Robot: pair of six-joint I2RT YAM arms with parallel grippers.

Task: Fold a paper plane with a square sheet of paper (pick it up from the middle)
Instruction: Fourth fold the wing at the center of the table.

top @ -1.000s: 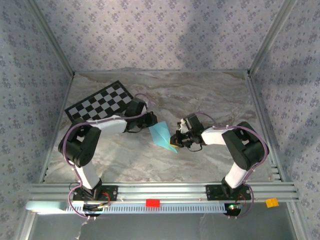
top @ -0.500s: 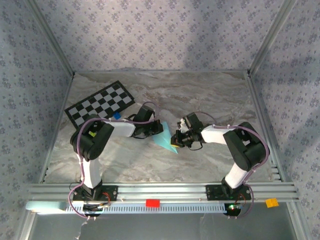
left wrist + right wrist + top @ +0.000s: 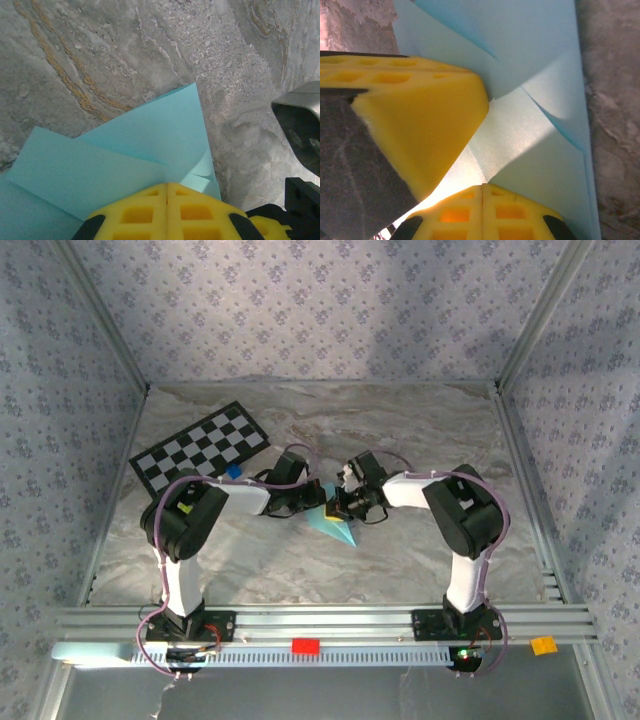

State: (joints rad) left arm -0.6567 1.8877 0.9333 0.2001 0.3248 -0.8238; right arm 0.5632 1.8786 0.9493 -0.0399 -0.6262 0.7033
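Jaws clenched on both: left gripper (image 3: 167, 200) and right gripper (image 3: 482, 202) press down on the part-folded sheet of paper (image 3: 145, 135) — tips close together.

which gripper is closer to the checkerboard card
Left. The left gripper is at the blue paper, right of the checkerboard card; the right gripper meets it there from the far side, farther from the card.

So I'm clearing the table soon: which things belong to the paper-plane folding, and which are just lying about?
In the job: partly folded light-blue paper, left gripper, right gripper.
Lying about: checkerboard card, small dark-blue block.
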